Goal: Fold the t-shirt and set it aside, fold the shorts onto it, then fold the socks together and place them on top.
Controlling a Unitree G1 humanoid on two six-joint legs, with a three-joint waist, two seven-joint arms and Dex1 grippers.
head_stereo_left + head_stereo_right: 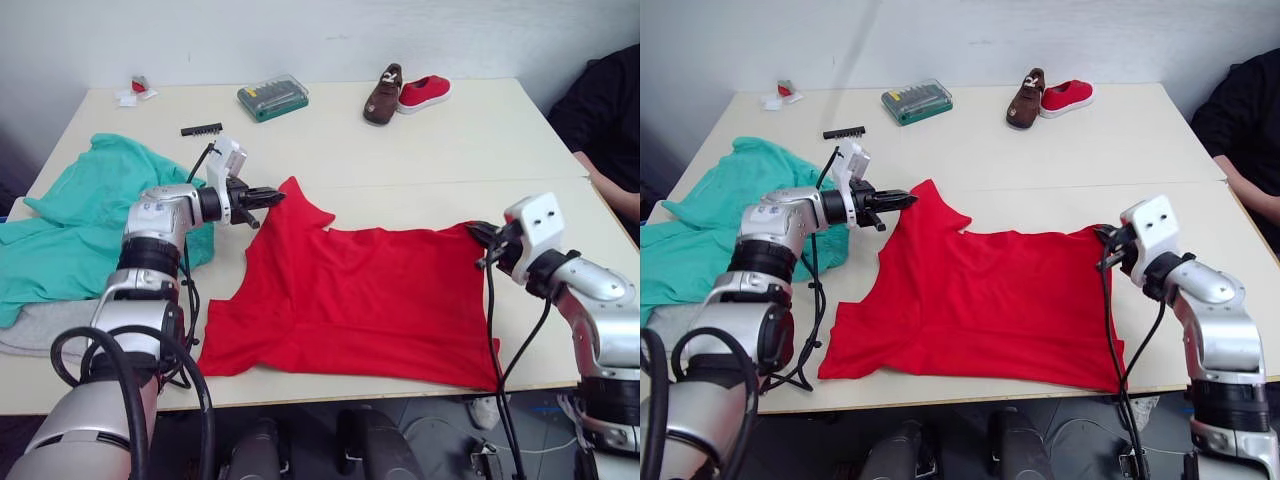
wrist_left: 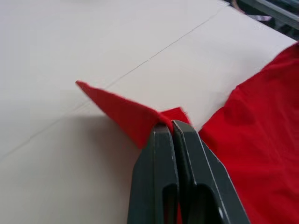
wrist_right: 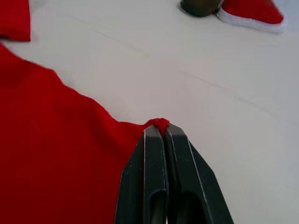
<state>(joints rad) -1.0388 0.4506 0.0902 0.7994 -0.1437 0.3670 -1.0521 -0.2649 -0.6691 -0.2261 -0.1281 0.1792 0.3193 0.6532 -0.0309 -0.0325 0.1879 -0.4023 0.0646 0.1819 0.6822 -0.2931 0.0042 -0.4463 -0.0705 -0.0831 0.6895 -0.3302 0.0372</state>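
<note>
Across the middle of the table [image 1: 470, 130], toward its front edge, the t-shirt [image 1: 370, 300] is spread out with its far edge lifted, bright red. From the left eye view, the left gripper [image 1: 268, 197] is clamped on the shirt's far left corner, and the right gripper [image 1: 480, 238] pinches its far right corner. Teal shorts [image 1: 90, 215] lie bunched at the left edge, with a grey sock [image 1: 40, 325] under them near the front left corner. At the far edge sit a green bit case [image 1: 273, 97], 1 brown shoe [image 1: 384, 94] touching 1 red shoe [image 1: 424, 92], and a black bit strip [image 1: 201, 129]. A person's arm [image 1: 615, 185] shows at the right edge.

Seen from the left wrist, the 2 fingers [image 2: 156, 177] press together on a raised red fold.

Seen from the right wrist, the fingers [image 3: 154, 177] are closed on a small red tuck of hem, both shoes beyond.
</note>
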